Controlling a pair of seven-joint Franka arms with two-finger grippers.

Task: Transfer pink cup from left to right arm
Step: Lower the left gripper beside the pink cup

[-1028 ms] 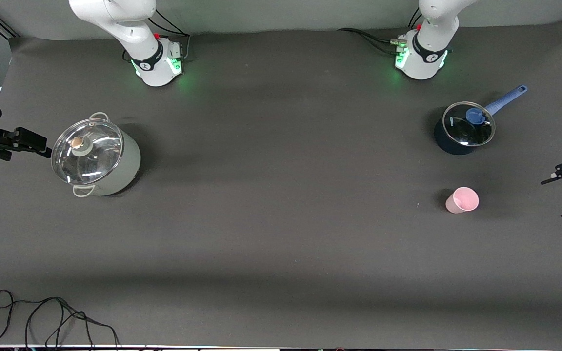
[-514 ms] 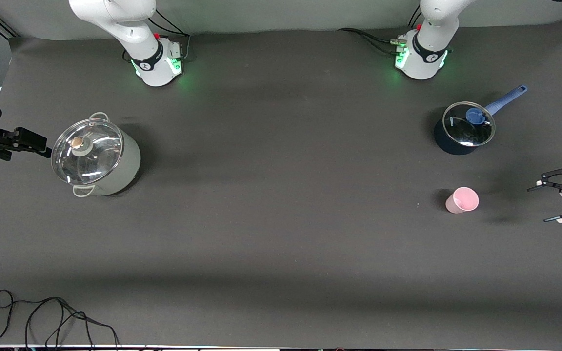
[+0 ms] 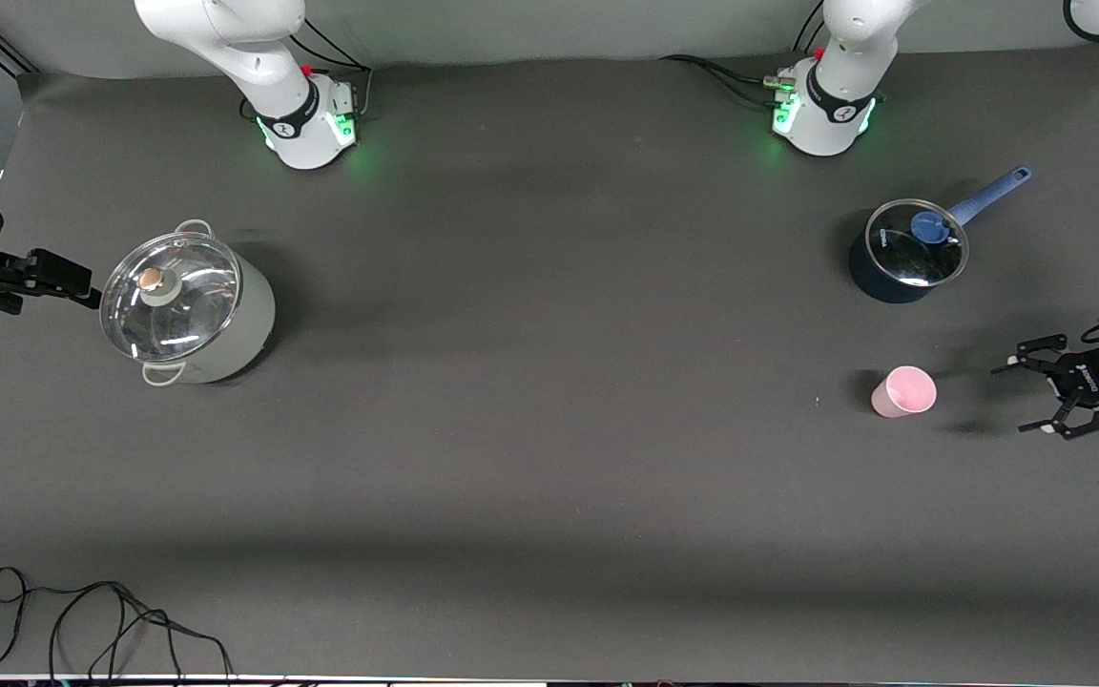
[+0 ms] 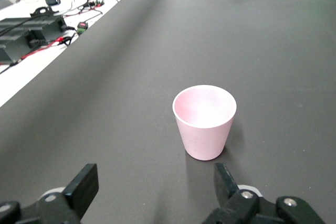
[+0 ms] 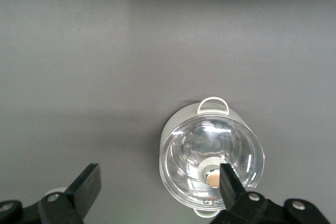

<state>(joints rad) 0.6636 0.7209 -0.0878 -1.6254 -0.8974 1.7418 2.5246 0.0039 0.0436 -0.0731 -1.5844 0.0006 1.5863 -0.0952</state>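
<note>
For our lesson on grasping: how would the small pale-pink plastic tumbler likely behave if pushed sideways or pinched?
The small pale-pink plastic tumbler looks empty and thin-walled, so it is probably light and would slide easily. It stands on its narrower base, so a high push could tip it. Tipped, its tapered round body would likely roll in a curve.

Left pincer, fingers spread wide, now closer to the upright pink cup than before.

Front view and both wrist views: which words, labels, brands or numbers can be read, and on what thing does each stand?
No text can be read.
Arm bases: a small mark on the black band, too small to read.
Saucepan lid: a small white mark, too blurred.
Pink cup: plain, no print.
</note>
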